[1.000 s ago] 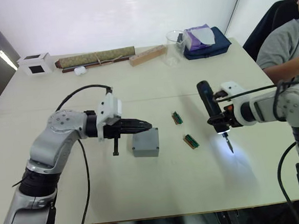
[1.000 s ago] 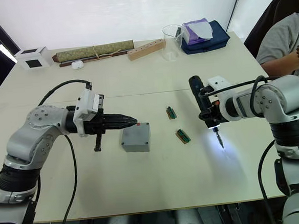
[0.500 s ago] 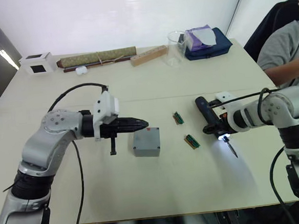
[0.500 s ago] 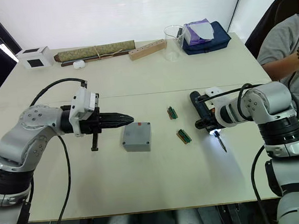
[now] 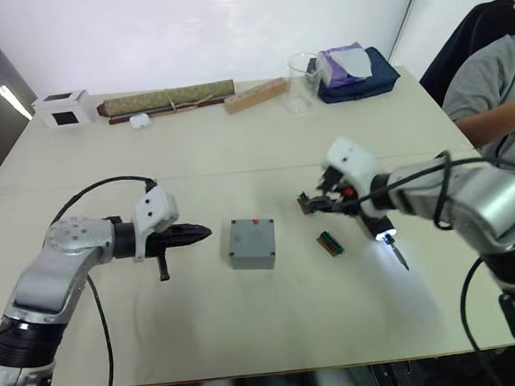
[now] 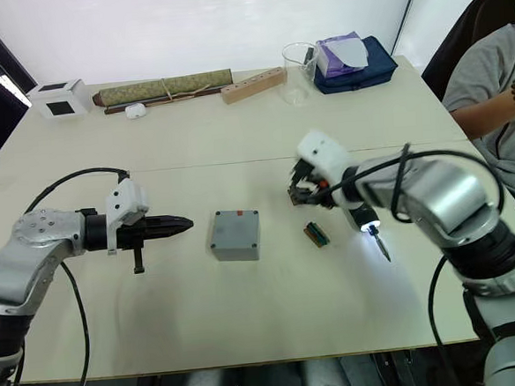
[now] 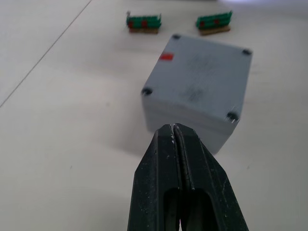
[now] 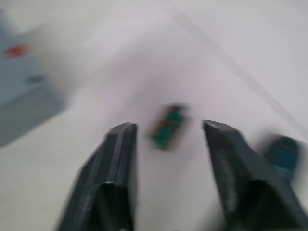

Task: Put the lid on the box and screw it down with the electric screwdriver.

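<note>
The small square grey plastic box (image 6: 236,234) sits mid-table w/ its flat grey lid (image 7: 199,71), the one w/ the small red mark, already on top, a dark screw hole showing at each corner. The left gripper (image 6: 182,223) hangs just beside the box on the robot's left, not touching it, its two black fingers (image 7: 166,185) pressed together w/ nothing between them, tips aimed at the box's side wall. The right gripper (image 5: 316,203) is over on the other side, above the farther of two little green connector strips (image 6: 295,195); its fingers (image 8: 118,159) stand wide apart, empty, w/ that green strip seen in the gap between them. The second green strip (image 6: 316,234) lies a bit closer to the front edge, between box and the dark navy pen-shaped electric screwdriver (image 6: 364,222), which lies on the table by the right arm, no gripper on it, white light glowing at its tip and the thin metal bit pointing toward the front edge. Far side of the pale table (image 6: 248,317): a white cube w/ a dark top (image 6: 57,98), a long rolled olive bundle (image 6: 163,87), a wooden block (image 6: 252,85), a clear plastic cup (image 6: 297,61), a navy pouch w/ purple cloth on it (image 6: 353,67). A person in a grey shirt (image 6: 496,70) sits at the table's right end.
</note>
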{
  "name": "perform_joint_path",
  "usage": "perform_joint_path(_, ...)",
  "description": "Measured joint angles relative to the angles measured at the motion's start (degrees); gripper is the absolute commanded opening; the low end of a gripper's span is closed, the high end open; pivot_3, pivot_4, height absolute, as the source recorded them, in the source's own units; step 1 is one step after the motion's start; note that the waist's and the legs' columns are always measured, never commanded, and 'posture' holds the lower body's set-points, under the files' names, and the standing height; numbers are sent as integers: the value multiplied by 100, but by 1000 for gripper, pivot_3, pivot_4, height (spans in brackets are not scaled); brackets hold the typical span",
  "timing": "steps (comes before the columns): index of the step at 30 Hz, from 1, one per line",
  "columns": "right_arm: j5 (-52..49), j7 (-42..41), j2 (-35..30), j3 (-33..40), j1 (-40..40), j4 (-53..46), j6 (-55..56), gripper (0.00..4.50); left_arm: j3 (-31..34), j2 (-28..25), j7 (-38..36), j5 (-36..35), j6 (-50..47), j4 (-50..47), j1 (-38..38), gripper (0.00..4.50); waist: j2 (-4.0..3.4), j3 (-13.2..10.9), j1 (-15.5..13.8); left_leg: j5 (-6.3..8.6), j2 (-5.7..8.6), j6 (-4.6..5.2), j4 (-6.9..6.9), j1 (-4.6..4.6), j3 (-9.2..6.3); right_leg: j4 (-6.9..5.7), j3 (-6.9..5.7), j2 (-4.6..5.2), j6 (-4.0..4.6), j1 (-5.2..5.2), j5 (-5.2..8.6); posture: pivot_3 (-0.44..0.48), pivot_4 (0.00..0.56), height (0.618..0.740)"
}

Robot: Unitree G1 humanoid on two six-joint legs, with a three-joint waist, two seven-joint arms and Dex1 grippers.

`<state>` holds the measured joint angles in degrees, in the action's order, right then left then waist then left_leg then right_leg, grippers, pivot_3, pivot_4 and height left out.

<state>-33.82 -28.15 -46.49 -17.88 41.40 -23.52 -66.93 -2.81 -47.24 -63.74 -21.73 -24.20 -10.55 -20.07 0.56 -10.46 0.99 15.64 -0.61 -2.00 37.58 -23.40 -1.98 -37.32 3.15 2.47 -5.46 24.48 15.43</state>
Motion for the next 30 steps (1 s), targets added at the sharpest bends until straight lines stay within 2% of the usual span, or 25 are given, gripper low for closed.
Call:
perform_joint_path(1, 119, 5, 94, -153, -121, -30, 111, 394, -103, 72, -1, 51, 40, 54, -16, 0, 0, 0, -10, 0, 1, 0, 8, -1, -1, -3, 0, 1, 0, -2, 0, 0, 150, 736)
perform_joint_path(2, 227, 5, 161, -277, -225, -56, 185, 100, -182, 143, -3, 109, 90, 112, -23, 0, 1, 0, -14, 0, 1, 0, 14, -4, 0, -5, 0, 2, -1, -2, -1, 0, 150, 736)
perform_joint_path(3, 370, 19, 260, -414, -373, -96, 271, 45, -309, 236, 24, 217, 128, 219, -73, 0, 2, -1, -19, 0, 2, 0, 23, -5, -1, -7, -1, 2, -2, -3, -1, 0, 150, 736)
perform_joint_path(9, 535, 165, 1155, -634, -744, -71, 248, 45, -727, 530, 163, 736, 410, 612, -404, 0, 6, 0, 20, 0, 2, 1, 34, -4, -4, -24, 0, -5, -3, -3, -2, 0, 150, 736)
perform_joint_path(18, 472, 185, 1617, -332, -749, -67, -498, 45, -989, 1023, 244, 1219, 741, 1594, -903, 0, 6, 0, 3, 0, 4, 1, 44, -2, -7, -40, -2, -4, -2, -3, -3, 0, 150, 736)
perform_joint_path(25, 38, 8, 1806, -141, -705, -549, -1056, 45, -1190, 1288, 292, 1644, 1241, 2324, -1293, 0, 6, 0, 14, 0, 6, 1, 49, 0, -8, -55, -2, -3, -2, -2, -2, 0, 150, 736)
perform_joint_path(30, -13, -154, 1336, -21, -500, -729, -1208, 45, -1212, 1222, 244, 1860, 1648, 2750, -1350, 0, 6, 0, 12, 0, 6, 1, 52, 1, -9, -58, -3, -3, -2, -2, -2, 0, 150, 736)
